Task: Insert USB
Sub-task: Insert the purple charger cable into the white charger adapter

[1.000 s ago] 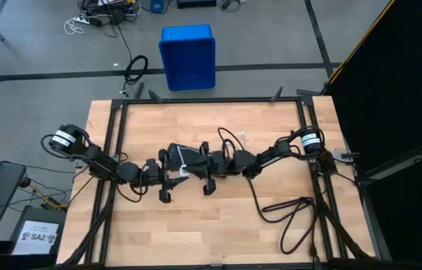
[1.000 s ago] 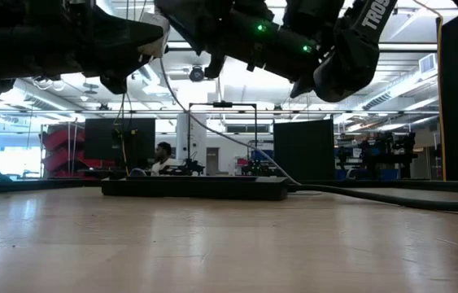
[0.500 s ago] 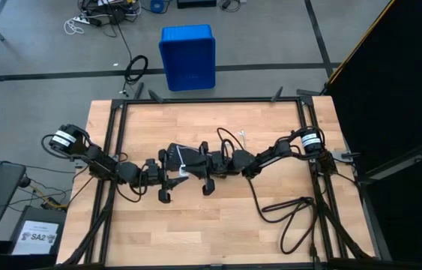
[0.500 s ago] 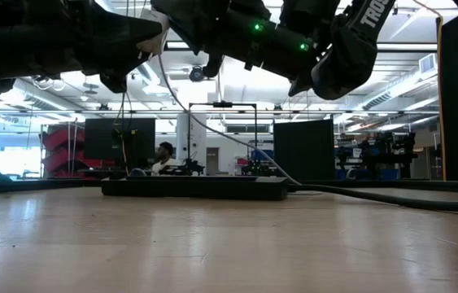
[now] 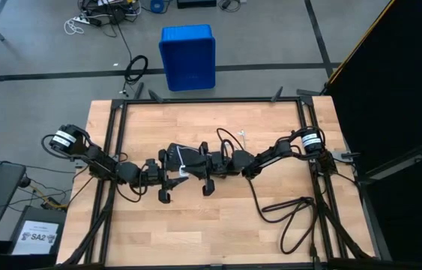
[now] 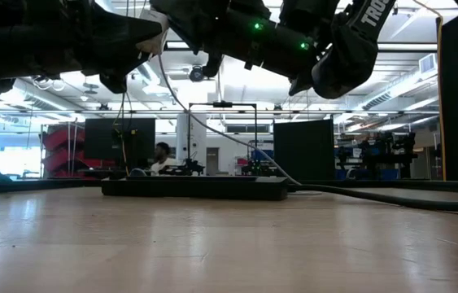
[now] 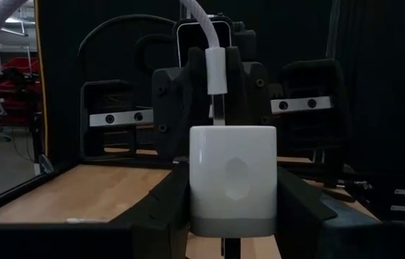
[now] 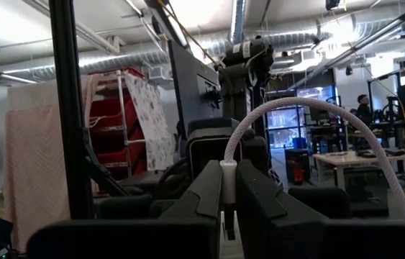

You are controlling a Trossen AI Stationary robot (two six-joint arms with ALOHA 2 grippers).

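Left claw (image 7: 232,216) is grasping white charger block (image 7: 233,180); right claw (image 8: 229,208) is clenching the USB (image 8: 228,183) plug. Risk: slight misalignment is jamming plug against the port.

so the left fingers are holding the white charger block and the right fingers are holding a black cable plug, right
Not quite: the plug is white, not black. The right wrist view shows the right gripper shut on the white USB plug end. The left gripper does hold the white charger block, as the left wrist view shows.

Wooden table (image 5: 196,232): black power strip (image 6: 194,188), black cord (image 5: 285,217).
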